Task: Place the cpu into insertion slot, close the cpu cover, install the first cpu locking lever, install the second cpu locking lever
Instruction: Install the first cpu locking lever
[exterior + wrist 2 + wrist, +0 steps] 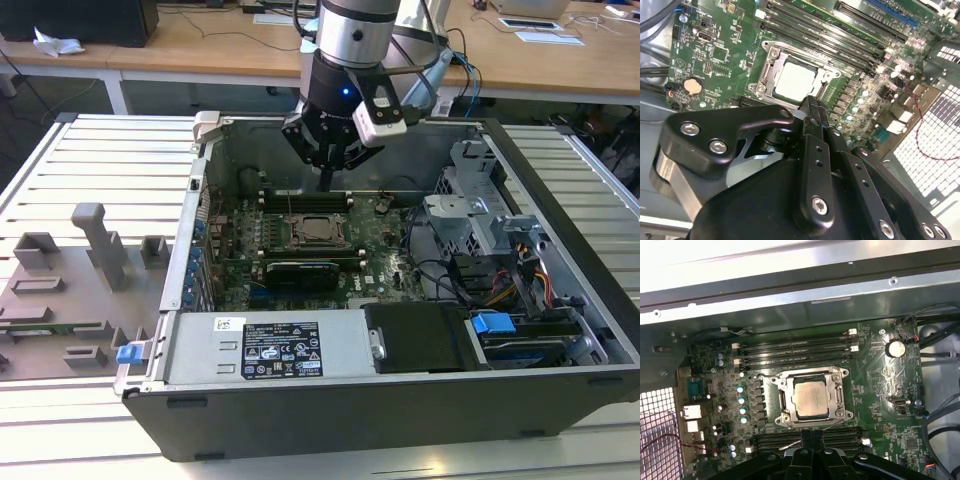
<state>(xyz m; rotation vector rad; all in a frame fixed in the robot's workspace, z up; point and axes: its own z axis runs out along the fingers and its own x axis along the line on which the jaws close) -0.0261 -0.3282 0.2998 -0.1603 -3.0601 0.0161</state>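
**Socket's near edge lost behind the gripper**

In the second wrist view the gripper [812, 102] hides the near rim of the insertion slot [767, 75]. In the exterior view the cpu [317, 229] is too small to judge its seating.

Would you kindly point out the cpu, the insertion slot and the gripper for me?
cpu [811, 398]: first wrist view, centre of its pale metal top.
insertion slot [786, 416]: first wrist view, a corner of its silvery rim.
gripper [325, 182]: exterior view, the tip of its shut jaws.
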